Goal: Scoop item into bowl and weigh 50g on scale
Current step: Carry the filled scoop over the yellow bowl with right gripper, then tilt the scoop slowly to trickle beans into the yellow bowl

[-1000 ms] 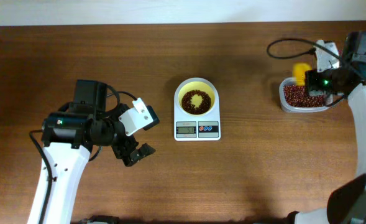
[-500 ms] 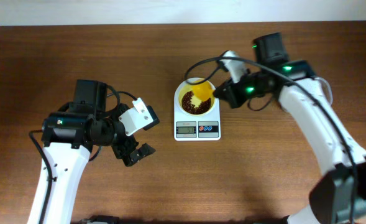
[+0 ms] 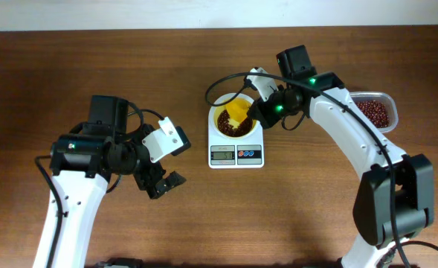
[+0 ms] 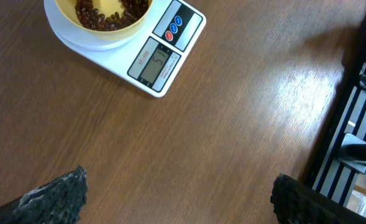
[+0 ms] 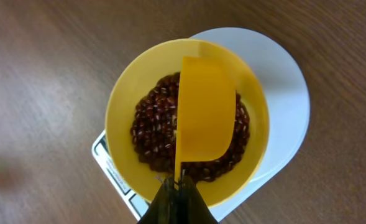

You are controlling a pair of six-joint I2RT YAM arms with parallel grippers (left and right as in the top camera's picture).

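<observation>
Right pincer [image 5: 178, 190]: clamped on the handle of the yellow scoop [image 5: 204, 109]. The scoop bowl hangs directly above the scale [image 3: 236, 152], inside the rim of the pale yellow bowl [image 3: 220, 109].

Left pincer [image 3: 163, 182]: fingers apart, holding nothing, idle over the bench [image 3: 315, 216] to the left of the scale.

Item: the red-brown beans [image 5: 151, 134] lie as a shallow layer in the bowl, which sits on the scale platform, roughly centred. The rest lie in a clear plastic tub [image 3: 373, 112], well apart to the right of the scale.

Reading: the LCD [image 4: 153, 63] shows digits, already past target.

Risks:
- Overshoot. Only a plain yellow surface of the scoop shows, so its load cannot be judged. A full tip could carry the weight further past 50 g.
- False reading if the scoop rests on the beans or the bowl rim and presses on the scale.
- A knock on the bowl could shift it or spill beans onto the bench.
</observation>
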